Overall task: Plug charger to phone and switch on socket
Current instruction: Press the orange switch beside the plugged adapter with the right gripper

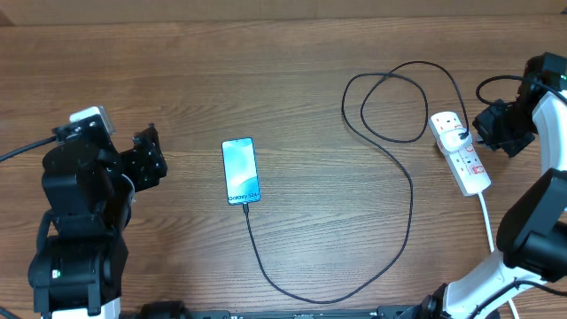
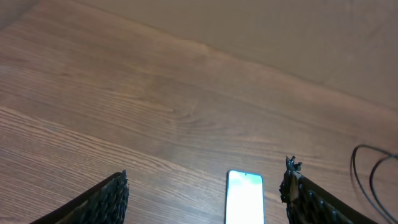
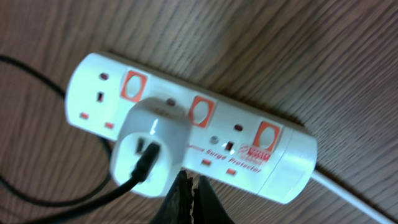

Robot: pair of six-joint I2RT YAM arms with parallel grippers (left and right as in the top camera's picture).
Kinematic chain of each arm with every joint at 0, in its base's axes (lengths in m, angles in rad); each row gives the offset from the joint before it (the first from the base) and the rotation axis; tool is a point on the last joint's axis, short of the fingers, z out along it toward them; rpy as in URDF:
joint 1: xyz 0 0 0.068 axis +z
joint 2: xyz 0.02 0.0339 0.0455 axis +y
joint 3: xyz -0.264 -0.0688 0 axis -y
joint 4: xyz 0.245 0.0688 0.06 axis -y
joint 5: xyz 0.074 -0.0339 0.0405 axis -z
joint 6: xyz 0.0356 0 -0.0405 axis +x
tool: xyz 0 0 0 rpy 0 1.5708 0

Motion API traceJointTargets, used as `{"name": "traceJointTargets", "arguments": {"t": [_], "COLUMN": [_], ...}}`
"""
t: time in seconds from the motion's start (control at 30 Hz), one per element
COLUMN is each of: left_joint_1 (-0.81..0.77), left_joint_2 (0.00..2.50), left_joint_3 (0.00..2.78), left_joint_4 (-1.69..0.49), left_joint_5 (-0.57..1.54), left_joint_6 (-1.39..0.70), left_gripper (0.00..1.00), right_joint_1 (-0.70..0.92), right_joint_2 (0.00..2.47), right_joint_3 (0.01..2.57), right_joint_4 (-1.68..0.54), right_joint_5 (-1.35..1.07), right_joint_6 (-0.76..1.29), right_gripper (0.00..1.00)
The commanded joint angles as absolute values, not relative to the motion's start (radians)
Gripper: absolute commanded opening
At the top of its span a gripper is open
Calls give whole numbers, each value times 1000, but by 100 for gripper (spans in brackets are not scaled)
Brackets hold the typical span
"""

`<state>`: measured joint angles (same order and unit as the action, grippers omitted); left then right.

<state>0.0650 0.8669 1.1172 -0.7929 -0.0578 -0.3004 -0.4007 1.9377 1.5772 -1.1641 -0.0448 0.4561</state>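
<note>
Overhead looks straight down, left wrist high toward phone point(image 2: 244, 198), right wrist close above socket point(image 3: 242, 140)

Illumination is even, diffuse and moderately bright. The wooden table point(image 1: 177, 71) shows no hard shadows and no glare in the overhead view, which is sharp throughout. The lit screen of the phone point(image 1: 240, 170) is the brightest area, and in the left wrist view it washes out to near white. There the left gripper point(image 2: 206, 174) fingers point(image 2: 106, 202) render dark and underexposed. The right wrist view is soft: the socket point(image 3: 186, 124) is blurred, its print barely legible, and the right gripper point(image 3: 189, 199) at the bottom edge is out of focus.
</note>
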Motion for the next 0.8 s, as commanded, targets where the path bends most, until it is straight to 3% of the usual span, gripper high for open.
{"name": "traceJointTargets", "arguments": {"t": [0.0, 0.77], "left_joint_1": [52, 52], "left_joint_2": [850, 850], "left_joint_3": [1110, 1108], "left_joint_4": [-788, -811], "left_joint_5": [-87, -86], "left_joint_6": [-330, -330], "left_gripper": [75, 76], "right_joint_1": [-414, -414], "right_joint_2": [1989, 2086], "right_joint_3": [1605, 1605], "right_joint_4": [-1156, -1081], "right_joint_5": [-60, -99], "right_joint_6": [397, 387], "right_gripper": [4, 4]}}
